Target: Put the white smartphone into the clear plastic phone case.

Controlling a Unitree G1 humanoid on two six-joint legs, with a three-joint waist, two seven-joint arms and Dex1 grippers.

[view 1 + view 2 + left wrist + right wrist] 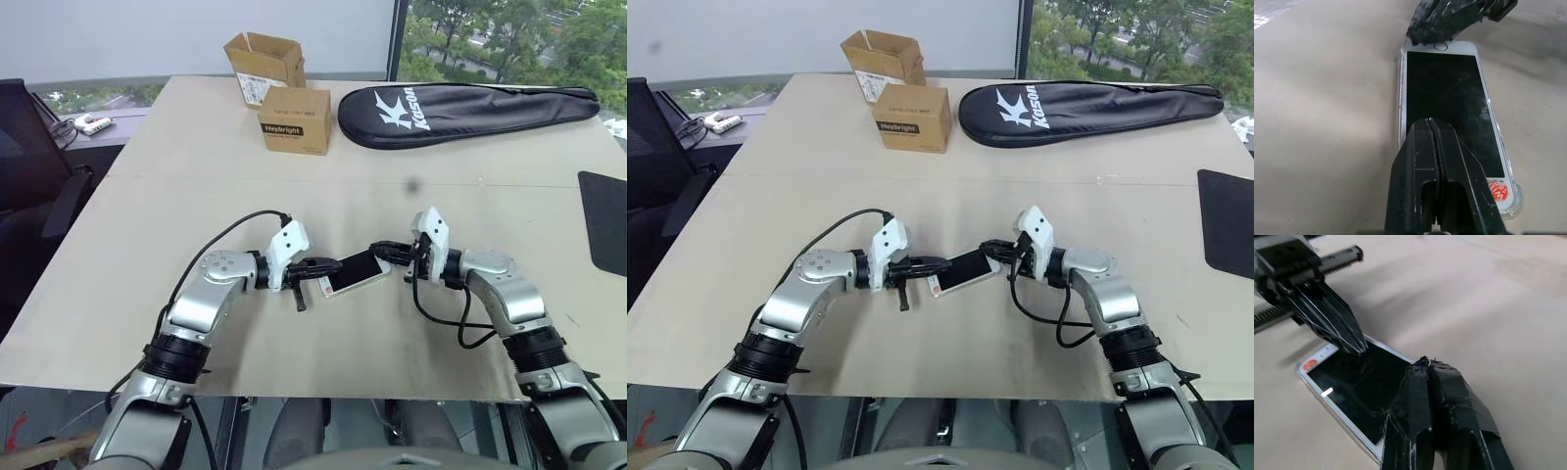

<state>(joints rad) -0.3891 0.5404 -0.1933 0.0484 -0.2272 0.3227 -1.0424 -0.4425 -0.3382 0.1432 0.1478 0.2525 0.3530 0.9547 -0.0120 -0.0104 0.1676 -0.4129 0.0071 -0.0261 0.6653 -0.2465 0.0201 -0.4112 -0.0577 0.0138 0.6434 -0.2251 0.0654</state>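
The phone [355, 271] lay flat on the table [176, 196], just below the middle of the frame, a slim white slab with rounded corners and a dark, glossy screen that showed faint smudges. It sat inside the case [1513, 198], a thin clear shell whose shiny rim stood just proud of the white edges; a small red round sticker [1498, 190] showed at the end nearer the left gripper. The phone's long axis ran on a slant, from lower left to upper right of the frame, with the home-button end toward the right gripper. The left gripper [335, 262] had its two smooth black fingers pressed tight together, gripping nothing, their joined tip over the sticker end of the screen. The right gripper [375, 249] was likewise closed and empty, its fingers wrapped in crinkled black tape, the tip at the button end of the phone. Whether either tip actually pressed on the glass I could not tell. The table was a matte, pale beige board with a faint seam across it. At the top of the frame stood two brown cardboard boxes [294, 119], one open, and to their right lay a long black fabric racket bag [460, 110] with white lettering.
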